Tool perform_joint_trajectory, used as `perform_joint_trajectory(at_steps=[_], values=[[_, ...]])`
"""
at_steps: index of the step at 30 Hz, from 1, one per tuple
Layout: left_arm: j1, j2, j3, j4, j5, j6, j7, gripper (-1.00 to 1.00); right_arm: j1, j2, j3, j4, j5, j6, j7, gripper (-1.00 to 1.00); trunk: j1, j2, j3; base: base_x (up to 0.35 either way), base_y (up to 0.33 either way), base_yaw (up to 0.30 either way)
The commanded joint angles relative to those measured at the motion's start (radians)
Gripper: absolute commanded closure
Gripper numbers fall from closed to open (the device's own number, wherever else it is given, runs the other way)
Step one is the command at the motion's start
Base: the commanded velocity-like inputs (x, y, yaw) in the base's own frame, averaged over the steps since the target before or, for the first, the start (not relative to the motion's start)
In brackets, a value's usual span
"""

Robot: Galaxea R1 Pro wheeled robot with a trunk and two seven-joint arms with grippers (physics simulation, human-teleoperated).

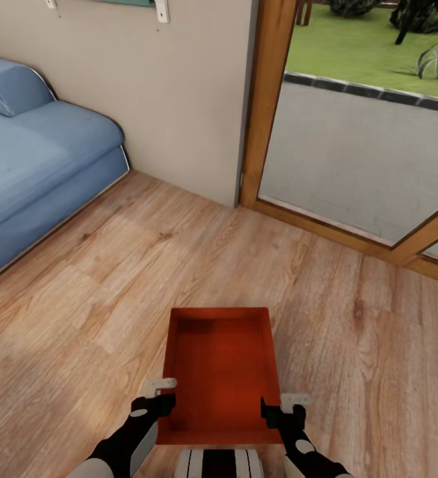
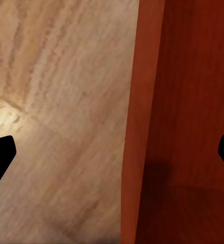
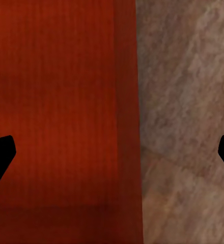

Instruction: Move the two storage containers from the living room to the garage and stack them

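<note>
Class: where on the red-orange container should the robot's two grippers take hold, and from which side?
Grip the two long side walls of the container, one gripper each, from above: left gripper on the left wall, right gripper on the right. The thin upright walls and open top let one finger go on either side.

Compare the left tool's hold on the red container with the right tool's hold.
The left tool straddles the storage container's left wall; the right tool straddles its right wall. The left tool's white finger sits farther forward than the right's. Both stand open around a wall, not clamped.
</note>
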Motion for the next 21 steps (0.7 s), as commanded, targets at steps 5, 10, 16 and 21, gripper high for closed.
perform_joint_trajectory(at_steps=[5, 10, 16, 21], values=[[0.0, 0.001, -0.007, -0.003, 0.009, 0.005, 0.008, -1.0, -0.001, -0.001, 0.011, 0.001, -0.004, -0.004, -0.005, -1.0, 0.0, 0.0, -0.001, 0.0, 0.0, 0.0], [0.0, 0.001, -0.008, -0.004, 0.009, 0.005, 0.008, -1.0, 0.0, 0.0, 0.013, 0.002, 0.036, -0.044, -0.006, -1.0, 0.0, 0.0, -0.001, 0.0, 0.0, 0.0], [0.0, 0.001, -0.008, -0.004, 0.009, 0.005, 0.008, -1.0, 0.001, 0.0, 0.014, 0.025, 0.064, -0.075, -0.006, -1.0, 0.0, 0.0, -0.001, 0.0, 0.0, 0.0], [0.0, 0.001, -0.008, -0.004, 0.009, 0.005, 0.008, -1.0, 0.001, 0.0, 0.013, 0.03, 0.063, -0.078, -0.006, -1.0, 0.0, 0.0, -0.001, 0.0, 0.0, 0.0]])
